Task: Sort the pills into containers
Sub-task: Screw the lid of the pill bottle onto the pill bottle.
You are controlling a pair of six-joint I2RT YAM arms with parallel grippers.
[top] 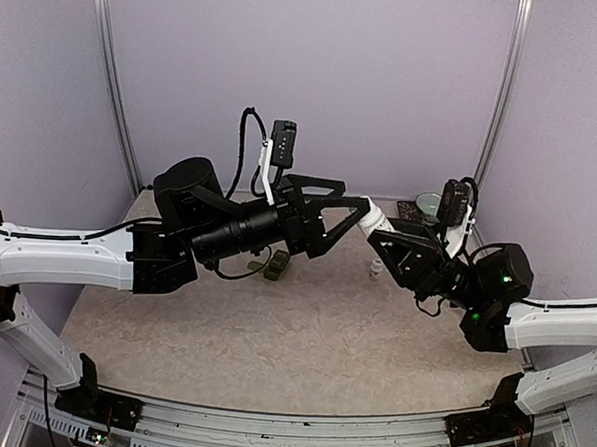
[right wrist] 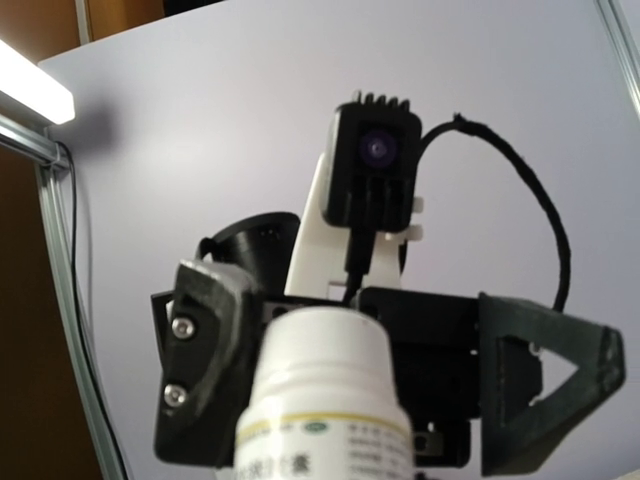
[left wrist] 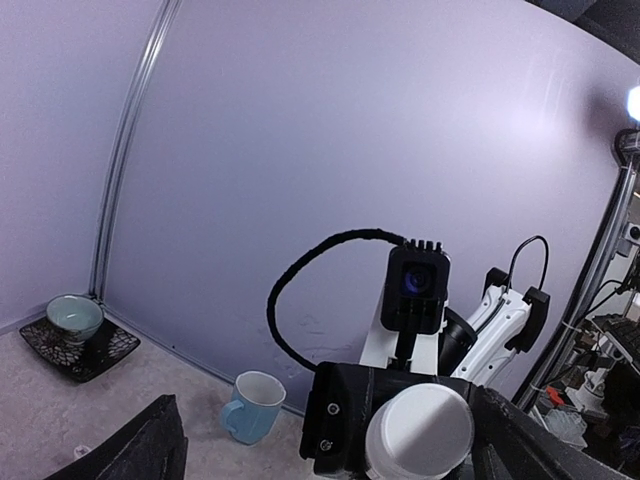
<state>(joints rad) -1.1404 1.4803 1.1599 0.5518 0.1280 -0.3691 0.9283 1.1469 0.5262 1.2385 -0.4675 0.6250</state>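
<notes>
A white pill bottle (top: 380,222) with a printed label hangs in the air between my two grippers. My right gripper (top: 388,238) holds the bottle body (right wrist: 325,440); its own fingers are out of the right wrist view. My left gripper (top: 367,213) is open, with its fingers on either side of the white cap (left wrist: 420,428); one finger (right wrist: 200,350) is close beside the cap and the other stands well apart. The dark green strip of containers (top: 276,265) lies on the table under my left arm. No loose pills show.
A pale blue mug (left wrist: 250,405) stands by the right side wall. A green bowl on a dark saucer (left wrist: 75,318) sits in the back right corner, also seen in the top view (top: 427,203). A small white object (top: 376,270) stands on the table below the grippers.
</notes>
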